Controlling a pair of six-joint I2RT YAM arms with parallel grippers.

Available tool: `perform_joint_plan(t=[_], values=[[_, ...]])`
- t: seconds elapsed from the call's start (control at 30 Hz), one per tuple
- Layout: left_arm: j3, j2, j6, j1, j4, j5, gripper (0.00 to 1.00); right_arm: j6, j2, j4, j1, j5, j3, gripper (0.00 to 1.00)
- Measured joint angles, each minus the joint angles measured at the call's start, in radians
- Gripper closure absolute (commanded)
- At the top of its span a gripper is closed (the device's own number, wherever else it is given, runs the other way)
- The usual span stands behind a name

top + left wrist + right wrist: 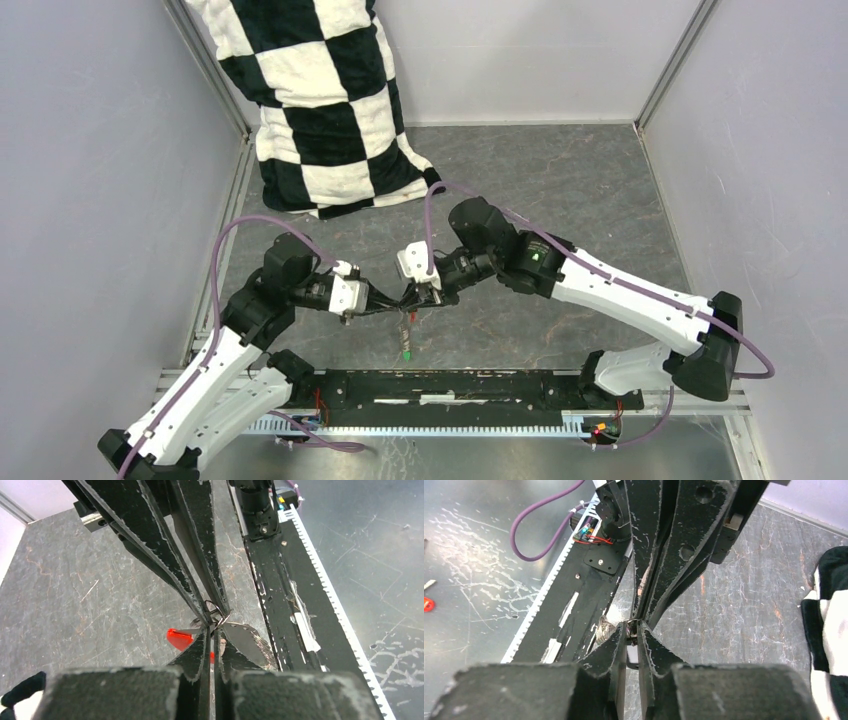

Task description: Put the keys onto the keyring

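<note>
My left gripper (406, 297) and my right gripper (429, 291) meet tip to tip above the grey table. In the left wrist view the left gripper (214, 628) is shut on the keyring's thin wire ring (223, 616), with the red plastic piece (179, 638) beside its fingers. In the right wrist view the right gripper (632, 625) is slightly open around the black key with the white label (632, 653), tip against the ring's coils (603, 628). The green key (407, 353) shows under the red piece (412, 318) and the grey strip (405, 332).
A black-and-white checkered cloth (320, 100) lies at the back left. A black rail (460, 385) runs along the near table edge. Grey walls close in the left and right sides.
</note>
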Motion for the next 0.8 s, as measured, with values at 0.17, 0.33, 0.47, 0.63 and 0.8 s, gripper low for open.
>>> perform_joint_plan(t=[0.17,0.33,0.47,0.63,0.8], values=[[-0.041,-0.014,-0.206,0.004,0.166,0.006,0.98,0.029,0.027,-0.051,-0.048,-0.067,0.066,0.69],[-0.057,-0.013,-0.324,0.004,0.273,0.015,0.98,0.044,0.053,-0.089,-0.081,-0.125,0.121,0.66],[-0.057,-0.015,-0.378,0.004,0.344,0.013,0.98,0.055,0.071,-0.132,-0.101,-0.155,0.174,0.65],[-0.069,-0.028,-0.429,0.004,0.418,-0.002,0.98,0.063,0.097,-0.185,-0.117,-0.172,0.238,0.60],[-0.100,-0.043,-0.482,0.004,0.496,-0.013,0.98,0.071,0.121,-0.214,-0.136,-0.198,0.270,0.55]])
